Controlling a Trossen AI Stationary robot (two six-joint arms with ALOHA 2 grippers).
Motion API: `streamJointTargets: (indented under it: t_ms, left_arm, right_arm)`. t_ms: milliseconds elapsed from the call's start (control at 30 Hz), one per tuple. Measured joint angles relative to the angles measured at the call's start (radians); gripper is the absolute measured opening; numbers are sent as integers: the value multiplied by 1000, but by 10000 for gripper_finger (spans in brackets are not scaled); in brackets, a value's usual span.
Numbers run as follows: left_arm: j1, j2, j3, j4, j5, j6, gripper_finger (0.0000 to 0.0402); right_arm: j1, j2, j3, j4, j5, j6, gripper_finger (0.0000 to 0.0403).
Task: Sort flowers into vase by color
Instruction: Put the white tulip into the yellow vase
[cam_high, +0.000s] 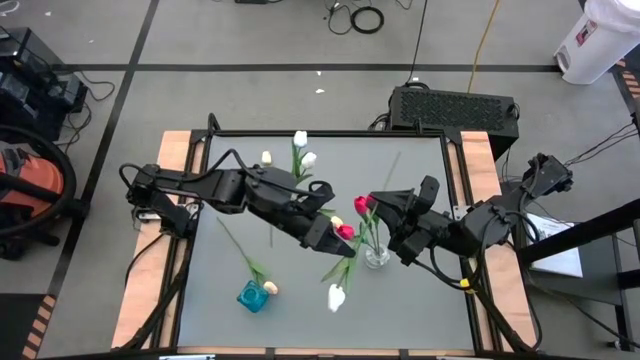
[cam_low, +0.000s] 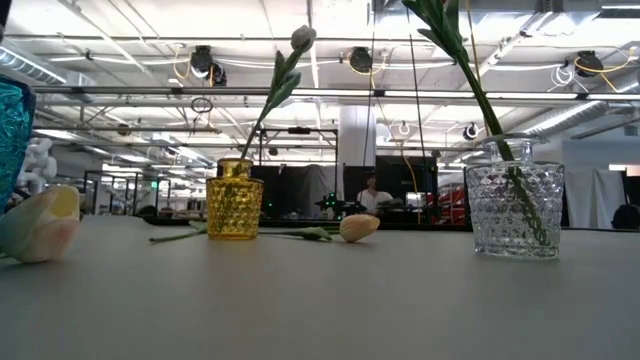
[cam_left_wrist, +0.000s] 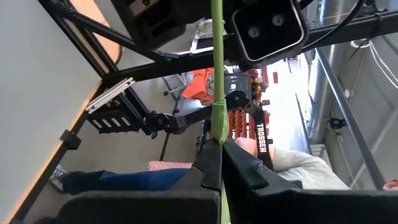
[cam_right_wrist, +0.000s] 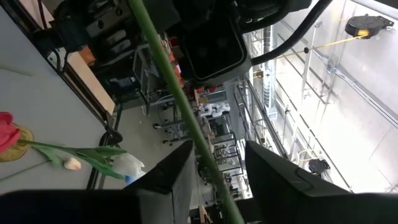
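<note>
My left gripper (cam_high: 335, 235) reaches from the left to the table's middle, well above the mat, and is shut on a white flower (cam_high: 346, 232) by its green stem (cam_left_wrist: 217, 74). The stem lies about level and runs on toward the far right, passing between the open fingers of my right gripper (cam_high: 384, 203), close by one finger (cam_right_wrist: 180, 165). Just below stands the clear glass vase (cam_high: 377, 256) on its base, with two red flowers (cam_high: 363, 205) stuck into it by their stems (cam_low: 500, 130). My left gripper pinches the white flower's stem (cam_left_wrist: 217, 127) between its two fingers (cam_left_wrist: 242, 165), just beside a leaf joint. The fingers come nearly level from the table's left and lie across the stem. The flower is lifted clear of the table. My right gripper: I cannot tell whether a finger touches the stem.
A blue vase (cam_high: 253, 296) at the near left has a flower with a pale head (cam_high: 270, 288) lying beside it. The held white flower's head hangs over the mat near the front. A yellow vase (cam_low: 235, 208) holds a white tulip (cam_low: 303, 38). White heads (cam_high: 300, 138) show at the far middle.
</note>
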Motion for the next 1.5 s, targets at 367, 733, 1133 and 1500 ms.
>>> streamJointTargets:
  t_ms: [367,733,1133,1500]
  left_arm:
    - [0,0,0,-1,0,0,4]
    - [0,-2,0,2,2,-1,6]
    - [2,-2,0,199,37,-53,62]
    - [62,-9,0,240,86,-68,88]
  right_arm:
    - [0,0,0,0,0,-8,40]
    - [0,0,0,-21,0,-35,3]
    - [14,-1,0,-65,-3,-72,1]
    - [83,-2,0,-59,6,-139,0]
